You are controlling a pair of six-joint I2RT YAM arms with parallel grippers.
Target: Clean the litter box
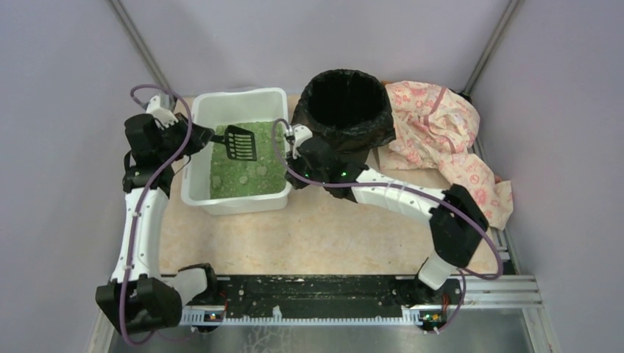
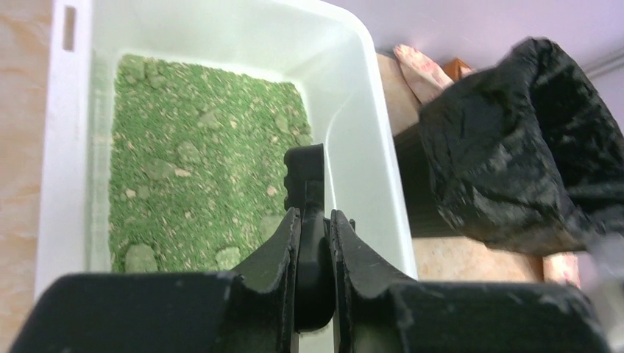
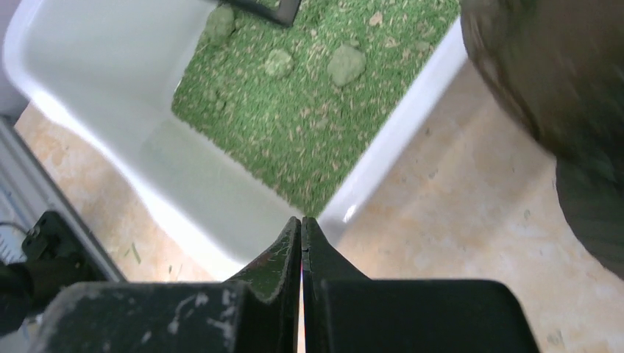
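Observation:
The litter box (image 1: 246, 204) is a white tub of green litter (image 1: 246, 173) at the table's back left, with a few clumps (image 3: 346, 65) lying on the litter. A black slotted scoop (image 1: 240, 142) hangs over the litter at the tub's far half. My left gripper (image 1: 213, 137) is shut on the scoop's handle (image 2: 307, 176), reaching in from the tub's left side. My right gripper (image 1: 288, 141) is shut and empty. It hovers at the tub's right rim (image 3: 401, 125), between the tub and the bin.
A round bin lined with a black bag (image 1: 346, 107) stands just right of the tub, its mouth open. A pink patterned cloth (image 1: 441, 140) is heaped at the back right. A black rail (image 1: 316, 298) runs along the near edge.

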